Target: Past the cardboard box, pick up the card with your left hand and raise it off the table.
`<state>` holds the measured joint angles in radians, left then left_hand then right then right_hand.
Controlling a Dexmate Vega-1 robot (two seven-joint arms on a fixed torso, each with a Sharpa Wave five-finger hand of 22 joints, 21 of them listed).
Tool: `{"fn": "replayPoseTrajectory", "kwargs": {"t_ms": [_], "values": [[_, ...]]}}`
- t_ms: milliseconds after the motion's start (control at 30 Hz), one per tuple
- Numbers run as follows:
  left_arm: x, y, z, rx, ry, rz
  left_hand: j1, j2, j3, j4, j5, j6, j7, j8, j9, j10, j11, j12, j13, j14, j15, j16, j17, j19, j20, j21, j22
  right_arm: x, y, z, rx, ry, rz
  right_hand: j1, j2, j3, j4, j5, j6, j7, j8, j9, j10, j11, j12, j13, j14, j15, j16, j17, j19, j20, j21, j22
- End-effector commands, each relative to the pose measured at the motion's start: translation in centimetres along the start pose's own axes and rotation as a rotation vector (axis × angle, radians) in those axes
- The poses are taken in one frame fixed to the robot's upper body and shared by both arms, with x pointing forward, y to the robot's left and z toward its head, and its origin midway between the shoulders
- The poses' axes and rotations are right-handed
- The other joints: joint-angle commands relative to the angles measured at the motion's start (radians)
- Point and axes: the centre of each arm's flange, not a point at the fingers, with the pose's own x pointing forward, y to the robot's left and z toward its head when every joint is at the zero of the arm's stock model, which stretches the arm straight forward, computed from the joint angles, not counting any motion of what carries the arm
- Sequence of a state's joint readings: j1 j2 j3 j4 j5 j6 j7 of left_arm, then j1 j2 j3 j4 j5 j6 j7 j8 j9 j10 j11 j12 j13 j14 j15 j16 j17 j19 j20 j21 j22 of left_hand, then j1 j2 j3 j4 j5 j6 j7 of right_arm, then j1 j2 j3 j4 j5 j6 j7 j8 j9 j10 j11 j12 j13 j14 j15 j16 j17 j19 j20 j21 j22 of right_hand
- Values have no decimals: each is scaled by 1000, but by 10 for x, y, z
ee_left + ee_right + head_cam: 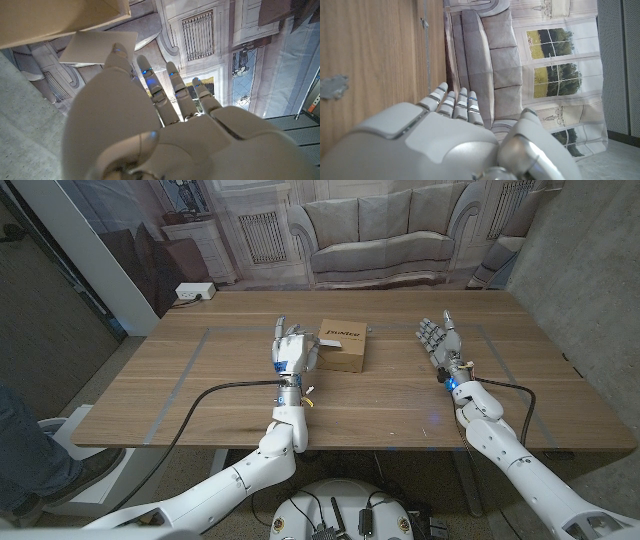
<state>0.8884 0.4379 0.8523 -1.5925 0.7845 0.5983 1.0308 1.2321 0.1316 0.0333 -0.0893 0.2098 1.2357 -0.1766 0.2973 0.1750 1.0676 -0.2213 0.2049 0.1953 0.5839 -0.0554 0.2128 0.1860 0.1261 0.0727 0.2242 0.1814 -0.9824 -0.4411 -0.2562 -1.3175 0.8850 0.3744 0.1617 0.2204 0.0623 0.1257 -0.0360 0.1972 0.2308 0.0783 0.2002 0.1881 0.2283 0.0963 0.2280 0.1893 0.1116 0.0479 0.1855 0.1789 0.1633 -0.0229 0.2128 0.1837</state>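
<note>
My left hand (289,352) is just left of the cardboard box (342,345), near the table's middle. It pinches a white card (304,339) at its fingertips, close to the box's left side. In the left wrist view the card (98,47) shows against the backdrop beside the box's edge (55,17), with a fingertip (119,50) over its corner, so it appears off the wood. My left hand (165,125) has its other fingers spread. My right hand (439,340) stands with fingers apart and holds nothing; its palm (445,135) shows in the right wrist view.
The wooden table (230,395) has bare wood around both hands. A black cable (205,400) runs along my left arm. A sofa backdrop (375,235) hangs behind the table. A person's leg (25,450) is at the left edge.
</note>
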Motion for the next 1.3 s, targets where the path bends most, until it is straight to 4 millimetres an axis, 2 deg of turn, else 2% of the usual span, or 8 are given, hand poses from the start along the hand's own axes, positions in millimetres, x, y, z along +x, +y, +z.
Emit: {"fn": "replayPoseTrajectory", "kwargs": {"t_ms": [33, 1300], "values": [[2, 13, -1, -25, 15, 7, 4, -1, 6, 3, -3, 17, 7, -2, 2, 13, 1, -1, 3, 16, -132, 0, 0, 6, -9, -2, 3, -5, 0, 1, 3, 1, 5, -3, 1, -1, -1, -3, 4, -2, 0, 5, 6, -3, -2, 3, 8, 0, 3, 6, 8, 1, -3, 2], [32, 40, -9, -35, 57, -20, 5, -1, 9, 10, -3, 21, 13, -7, 4, 26, 1, -10, 3, 46, -133, -7, -1, 20, -27, -4, 3, -3, 3, 4, -11, 15, 20, -2, 4, -1, -3, -2, 2, 2, -1, 5, 5, -1, -3, 3, 6, 1, 2, 6, 7, 1, -5, 2]]}}
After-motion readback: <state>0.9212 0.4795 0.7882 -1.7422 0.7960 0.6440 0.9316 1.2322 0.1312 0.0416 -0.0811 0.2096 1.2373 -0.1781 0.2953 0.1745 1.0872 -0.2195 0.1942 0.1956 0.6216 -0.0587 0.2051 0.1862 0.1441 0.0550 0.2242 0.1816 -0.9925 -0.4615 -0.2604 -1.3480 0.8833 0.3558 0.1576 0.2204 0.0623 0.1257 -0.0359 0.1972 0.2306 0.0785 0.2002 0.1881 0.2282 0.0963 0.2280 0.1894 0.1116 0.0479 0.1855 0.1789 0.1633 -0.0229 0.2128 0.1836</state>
